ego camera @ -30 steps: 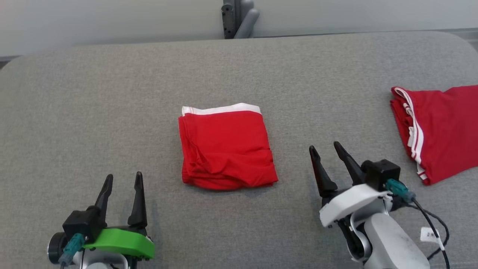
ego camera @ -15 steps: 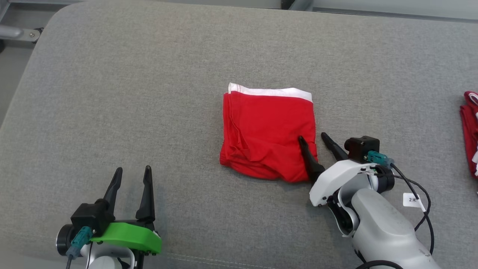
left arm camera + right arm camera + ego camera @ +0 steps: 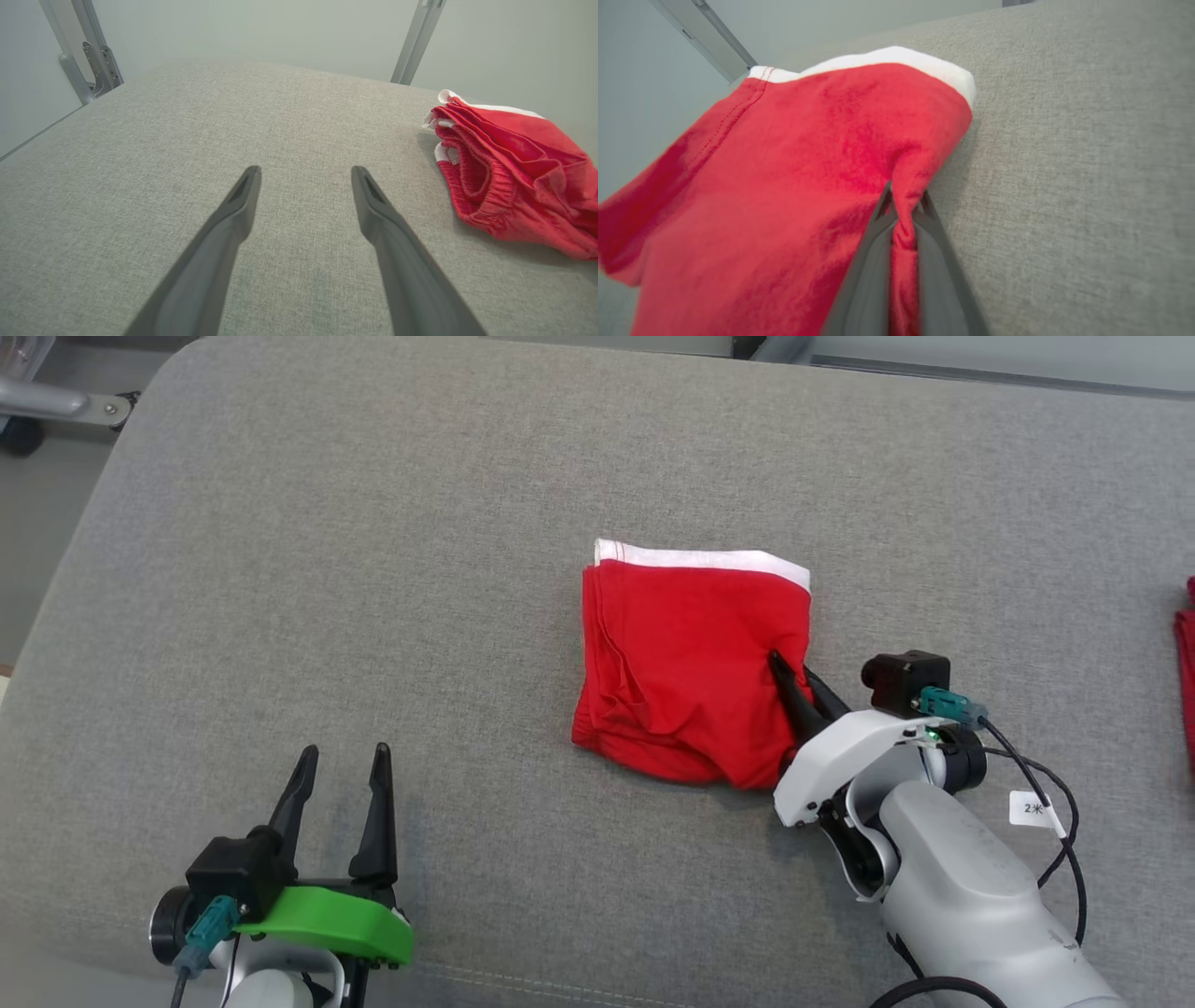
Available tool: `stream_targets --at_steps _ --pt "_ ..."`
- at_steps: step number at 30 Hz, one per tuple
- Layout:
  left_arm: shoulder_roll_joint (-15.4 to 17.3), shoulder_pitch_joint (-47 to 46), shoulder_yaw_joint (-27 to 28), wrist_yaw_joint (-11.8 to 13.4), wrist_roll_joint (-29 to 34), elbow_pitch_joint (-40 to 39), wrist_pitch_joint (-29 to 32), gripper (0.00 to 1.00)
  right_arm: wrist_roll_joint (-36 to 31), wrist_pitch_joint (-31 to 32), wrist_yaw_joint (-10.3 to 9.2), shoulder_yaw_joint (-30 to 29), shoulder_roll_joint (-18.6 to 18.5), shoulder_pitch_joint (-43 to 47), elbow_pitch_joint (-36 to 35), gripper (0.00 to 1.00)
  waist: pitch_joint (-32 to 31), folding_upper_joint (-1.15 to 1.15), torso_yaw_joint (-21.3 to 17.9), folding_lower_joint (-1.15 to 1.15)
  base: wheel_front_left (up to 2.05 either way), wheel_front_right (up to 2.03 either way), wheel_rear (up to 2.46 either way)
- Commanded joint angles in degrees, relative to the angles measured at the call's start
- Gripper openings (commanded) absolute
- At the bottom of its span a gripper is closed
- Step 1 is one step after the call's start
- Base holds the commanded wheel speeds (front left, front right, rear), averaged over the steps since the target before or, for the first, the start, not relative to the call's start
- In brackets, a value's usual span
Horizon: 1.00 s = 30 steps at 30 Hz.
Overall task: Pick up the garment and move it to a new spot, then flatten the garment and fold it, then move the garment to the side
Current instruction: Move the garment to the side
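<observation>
Since the frame half a second earlier, the right gripper (image 3: 791, 665) has closed from a spread stance onto the right edge of the garment (image 3: 681, 672). Head view: the garment is red, folded to a rough square, with a white band along its far edge and creases at its left side; it lies mid-surface on the grey fabric pad (image 3: 373, 569). The left gripper (image 3: 345, 749) stands apart at lower left, fingers spread, holding nothing. A second red cloth (image 3: 1186, 681) shows at the right border. Left wrist view: the left gripper's fingers are parted above bare pad (image 3: 187, 140); the garment (image 3: 509, 177) lies to the right, its layered hems showing, with a pale wall (image 3: 257, 28) and metal posts (image 3: 418, 42) behind. Right wrist view: the right gripper (image 3: 906, 191) pinches a ridge of red cloth; the white band (image 3: 901, 58) lies beyond.
</observation>
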Motion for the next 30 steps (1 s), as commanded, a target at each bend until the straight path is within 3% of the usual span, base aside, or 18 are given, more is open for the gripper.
stream_targets --at_steps 1,8,13,24,30 --pt "0.2 0.3 0.4 -0.2 -0.2 -0.5 -0.1 1.00 -1.6 0.0 -0.02 -0.7 -0.9 1.0 -1.4 0.00 -1.4 0.00 -1.9 0.00 0.00 0.00 0.00" --pt "0.2 1.5 0.5 -0.2 -0.3 -0.7 -0.1 1.00 -7.1 0.0 -0.02 -1.3 -1.8 3.7 -5.9 0.00 -4.8 0.00 -8.8 0.00 0.00 0.00 0.00" --pt "0.2 1.6 -0.4 -0.3 -0.5 -1.3 -0.1 1.00 -8.5 0.0 -0.02 -1.9 -1.7 6.7 -8.8 0.00 -7.0 0.00 -16.6 0.00 0.00 0.00 0.00" --pt "0.2 0.0 -0.3 -0.2 0.8 -2.7 -0.1 1.00 -6.6 0.0 -0.02 -2.0 -1.0 12.3 -11.3 0.00 -6.6 0.00 -35.0 0.00 0.00 0.00 0.00" --pt "0.2 -0.9 -1.2 -0.2 0.6 -2.7 -0.1 1.00 -4.9 0.0 -0.02 -1.5 -0.4 14.4 -12.1 0.00 -6.2 0.00 -41.6 0.00 0.00 0.00 0.00"
